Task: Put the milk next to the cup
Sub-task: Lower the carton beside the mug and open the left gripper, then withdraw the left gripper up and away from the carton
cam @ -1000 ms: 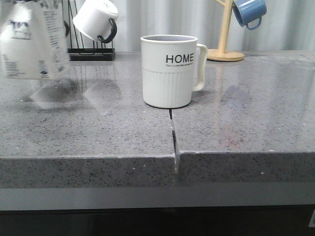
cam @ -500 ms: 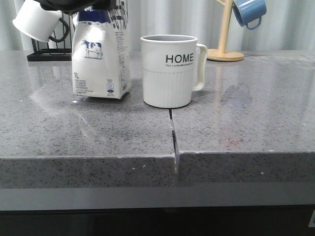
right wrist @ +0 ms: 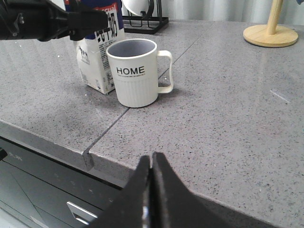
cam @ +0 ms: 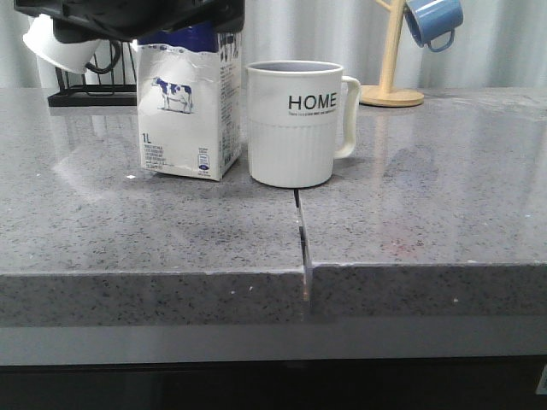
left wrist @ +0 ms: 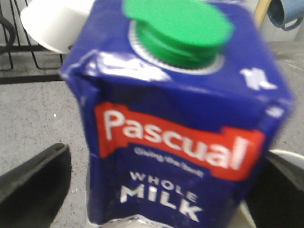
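The milk [cam: 184, 120], a white carton with a cow picture and a dark blue top, stands on the grey counter just left of the cup [cam: 295, 128]. The cup is a white "HOME" mug with its handle to the right. My left gripper [cam: 184, 21] hangs over the carton's top. In the left wrist view its black fingers [left wrist: 33, 185] flank the carton [left wrist: 175, 118], and a strip of counter shows between the left finger and the carton wall, so it is open. My right gripper [right wrist: 152, 164] is shut on nothing, near the counter's front edge, well away from the cup [right wrist: 135, 71].
Behind the carton stands a black rack [cam: 85, 90] with a plain white mug [cam: 51, 43]. A wooden mug tree [cam: 391, 60] with a blue mug [cam: 432, 21] stands at the back right. A seam [cam: 301, 231] runs across the counter from under the cup to its front edge.
The carton travelled from the far left, in the air, rightward and down, and now stands beside the cup. The left arm came along with it.
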`<state>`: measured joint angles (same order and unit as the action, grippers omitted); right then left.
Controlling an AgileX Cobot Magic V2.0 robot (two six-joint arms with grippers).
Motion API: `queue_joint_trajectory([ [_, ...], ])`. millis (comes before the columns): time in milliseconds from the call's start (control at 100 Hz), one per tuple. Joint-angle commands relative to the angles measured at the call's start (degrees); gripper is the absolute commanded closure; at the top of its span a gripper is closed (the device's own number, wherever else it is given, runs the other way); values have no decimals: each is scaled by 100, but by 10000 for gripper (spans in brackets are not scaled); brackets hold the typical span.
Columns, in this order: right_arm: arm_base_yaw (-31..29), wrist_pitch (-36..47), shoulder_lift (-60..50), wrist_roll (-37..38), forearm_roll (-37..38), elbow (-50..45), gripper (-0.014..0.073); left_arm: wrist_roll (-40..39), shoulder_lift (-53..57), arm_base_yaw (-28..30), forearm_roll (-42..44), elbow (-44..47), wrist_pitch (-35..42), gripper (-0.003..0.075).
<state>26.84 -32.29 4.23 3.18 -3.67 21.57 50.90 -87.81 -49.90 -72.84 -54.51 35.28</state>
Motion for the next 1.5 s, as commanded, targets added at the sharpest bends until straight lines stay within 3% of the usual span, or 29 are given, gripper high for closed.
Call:
queue_joint_trajectory([
  [0,-10,428,63,-34,28,138,599,-46,312,-45,133,-14,174,74],
  [290,-10,428,63,-34,28,138,599,-46,1430,-388,270,945,328,103],
  [510,-10,428,63,-34,28,138,599,-74,2423,-77,896,1646,102,179],
  [610,-10,428,63,-34,28,138,599,-89,2834,411,1337,1806,-260,288],
  [700,-10,428,63,-34,28,138,599,-201,3102,1179,1864,1804,-1098,451],
  [810,-10,428,63,-34,28,138,599,-1275,3359,2457,3071,1790,-2085,653],
  [900,-10,428,63,-34,28,138,599,-2233,3583,3321,4025,1755,-2797,741],
  [1070,-10,428,63,-34,28,138,599,-3348,4169,4548,5116,1780,-4053,741],
  [1220,-10,428,63,-34,28,138,599,-4998,4886,4762,6413,2068,-4481,741],
  [1490,-10,428,63,-34,28,138,599,-5167,6244,4761,6888,2825,-5127,741],
])
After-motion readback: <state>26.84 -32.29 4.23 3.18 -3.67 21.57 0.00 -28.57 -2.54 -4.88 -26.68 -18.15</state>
